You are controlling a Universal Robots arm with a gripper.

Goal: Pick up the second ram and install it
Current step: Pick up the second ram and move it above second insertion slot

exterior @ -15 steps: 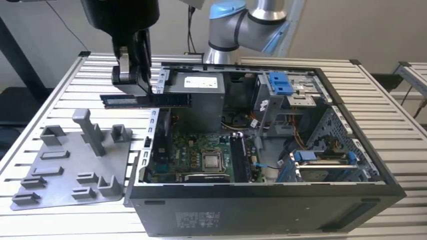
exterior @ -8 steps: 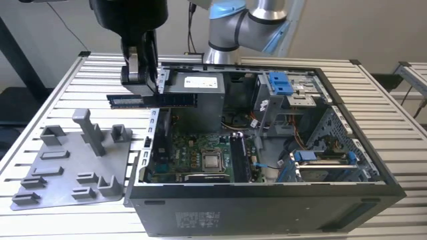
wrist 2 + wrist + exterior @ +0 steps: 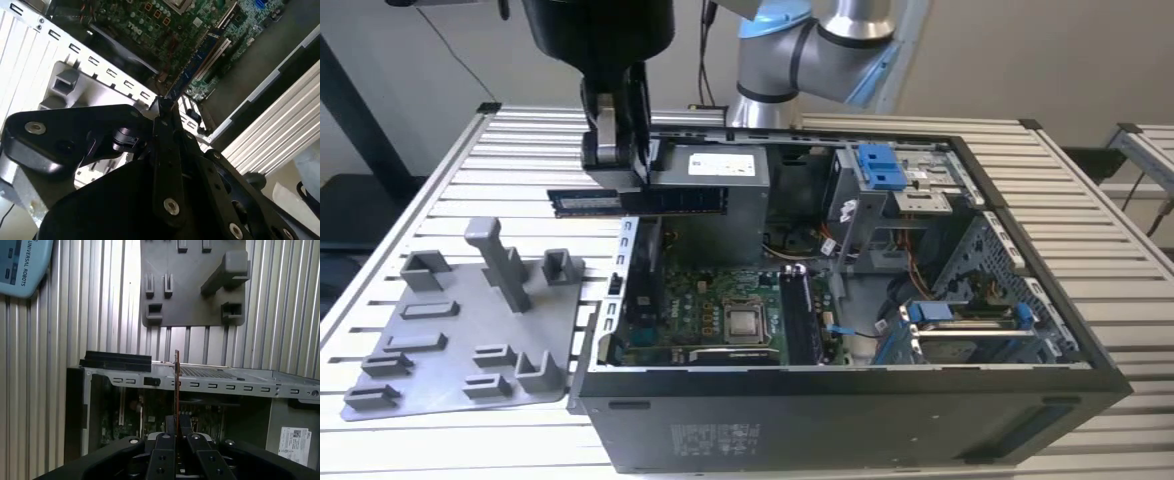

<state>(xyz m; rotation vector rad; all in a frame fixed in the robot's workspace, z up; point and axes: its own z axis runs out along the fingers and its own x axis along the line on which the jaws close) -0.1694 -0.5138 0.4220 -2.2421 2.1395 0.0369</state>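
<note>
- Exterior view: the arm [image 3: 821, 45] comes over from behind the open computer case [image 3: 854, 420]. Its black wrist hangs straight down, with the gripper [image 3: 624, 180] pointing at the case's side wall
- The gripper is closed on the second ram [image 3: 640, 200], pinching its flat faces near the middle of its length
- The second ram hangs in the air under the fingertips. It stands on its long edge with its length level, and it sticks out of the gripper on both sides
- In the first wrist view the stick is seen edge-on as a thin line running straight out from between the two fingers [image 3: 161, 452], across the case wall below
- The green circuit board [image 3: 694, 310] lies on the floor of the case, below the gripper and towards the exterior view's right of it, well apart from the stick
- The grey fixture plate [image 3: 454, 350] lies flat on the slatted table [image 3: 520, 150] outside the case, below the gripper and towards the exterior view's left of it
- In the second wrist view the gripper's linkages meet in a narrow point over the case wall, with the circuit board beyond
</note>
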